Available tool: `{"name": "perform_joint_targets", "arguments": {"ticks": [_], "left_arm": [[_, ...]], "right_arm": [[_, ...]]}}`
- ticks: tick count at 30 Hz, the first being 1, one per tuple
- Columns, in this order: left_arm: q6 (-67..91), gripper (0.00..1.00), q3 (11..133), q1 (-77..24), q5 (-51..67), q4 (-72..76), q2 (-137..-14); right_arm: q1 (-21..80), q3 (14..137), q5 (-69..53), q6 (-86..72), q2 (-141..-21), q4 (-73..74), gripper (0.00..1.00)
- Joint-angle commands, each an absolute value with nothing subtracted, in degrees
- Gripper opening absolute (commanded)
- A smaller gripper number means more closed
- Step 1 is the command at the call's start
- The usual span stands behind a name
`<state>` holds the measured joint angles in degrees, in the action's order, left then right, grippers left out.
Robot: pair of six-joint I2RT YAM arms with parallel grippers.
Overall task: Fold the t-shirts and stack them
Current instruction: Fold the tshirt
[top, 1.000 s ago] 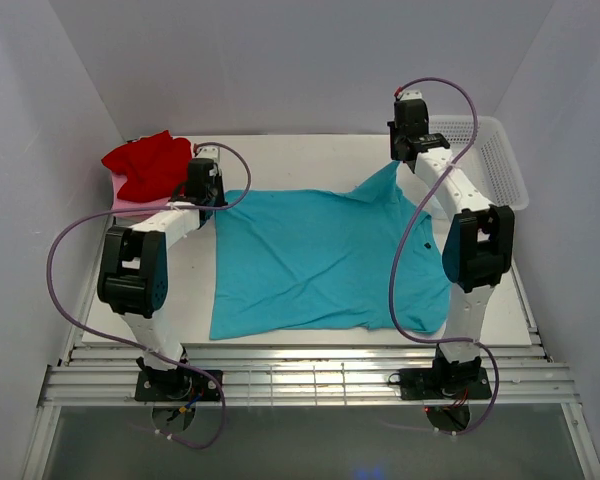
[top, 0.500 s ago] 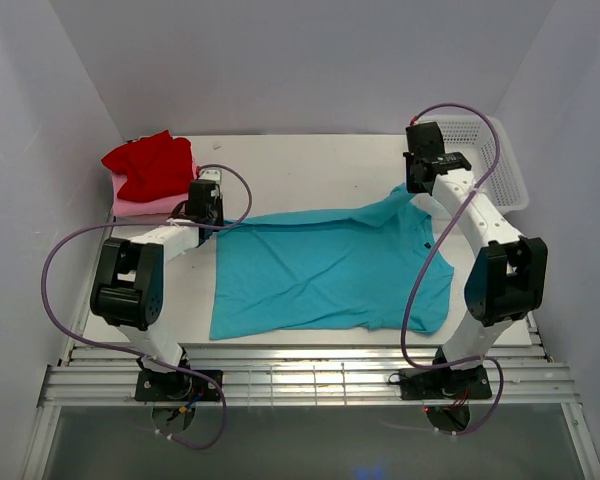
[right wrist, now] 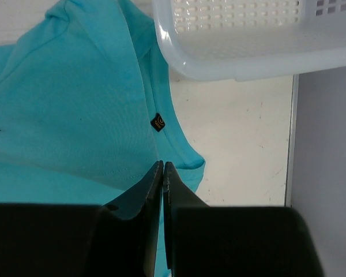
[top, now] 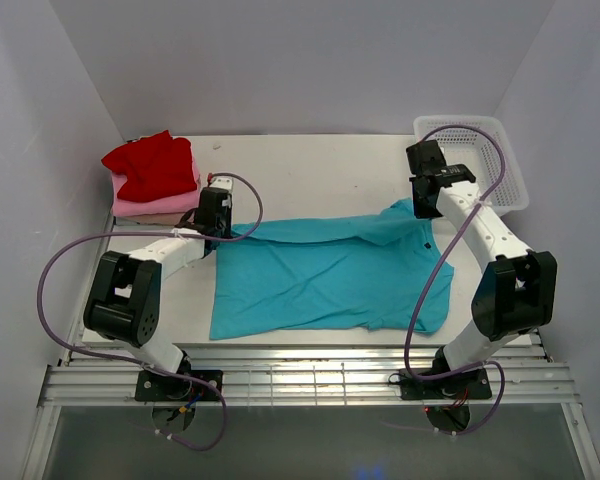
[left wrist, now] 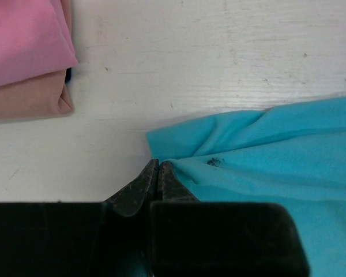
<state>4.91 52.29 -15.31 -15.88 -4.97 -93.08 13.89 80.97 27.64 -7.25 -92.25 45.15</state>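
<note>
The spread t-shirt (top: 330,275) lies across the middle of the table (top: 310,165), in front of both my arm bases and between my two forearms. My left gripper (left wrist: 158,168) sits at its far left corner, jaws pressed together on the cloth edge. My right gripper (right wrist: 162,168) sits at its far right edge, jaws likewise closed on the cloth. The stack of folded t-shirts (top: 152,175) occupies the far left corner of the table, one layer upon another, behind and left of my left gripper, with bare table between stack and spread t-shirt. The basket (top: 500,165) stands at the far right corner, just behind my right gripper and just beside the shirt's far right end.
</note>
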Motion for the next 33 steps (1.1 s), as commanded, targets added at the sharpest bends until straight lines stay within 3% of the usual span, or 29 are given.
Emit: {"name": "perform_joint_targets", "arguments": {"ticks": [1, 7, 10, 12, 14, 18, 21, 25, 26, 28, 29, 33], "left_arm": [[1.3, 0.0, 49.4, -18.3, -19.0, -4.5, -88.4], [1.8, 0.01, 48.0, -19.7, -21.1, -6.3, -88.1], [4.1, 0.14, 49.9, -19.9, -24.7, -10.3, -89.5], [5.8, 0.17, 51.2, -19.9, -27.5, -12.5, -91.0], [7.2, 0.15, 52.9, -20.0, -30.6, -13.3, -91.3], [11.8, 0.11, 54.8, -19.9, -37.3, -14.9, -88.8], [11.8, 0.16, 56.0, -20.0, -36.5, -13.7, -85.2], [11.3, 0.19, 58.9, -20.4, -31.1, -13.4, -85.6], [11.3, 0.2, 59.4, -21.1, -30.9, -13.8, -86.0], [11.4, 0.2, 60.5, -22.0, -31.0, -15.5, -86.5], [11.6, 0.25, 60.6, -22.8, -30.9, -16.3, -86.8], [12.5, 0.31, 59.9, -23.6, -28.9, -21.1, -86.6]], "right_arm": [[14.2, 80.1, 30.6, -9.0, -89.5, 49.7, 0.08], [14.4, 78.1, 31.5, -10.0, -90.4, 55.0, 0.08], [14.3, 77.3, 32.4, -10.5, -91.9, 55.5, 0.08], [14.3, 77.3, 32.5, -10.6, -93.9, 55.8, 0.26], [14.3, 77.1, 34.2, -11.2, -95.4, 55.8, 0.37], [14.3, 76.4, 33.9, -10.8, -95.1, 53.4, 0.45], [14.3, 76.9, 32.3, -9.6, -94.0, 49.6, 0.47], [14.3, 78.5, 27.3, -7.6, -94.7, 42.9, 0.37], [14.3, 79.0, 26.8, -7.6, -96.1, 42.0, 0.25], [14.3, 80.8, 24.5, -7.6, -97.9, 40.0, 0.14], [14.3, 81.2, 23.2, -7.0, -99.6, 39.1, 0.08], [14.3, 84.2, 19.3, -6.7, -104.3, 38.0, 0.08]]}}
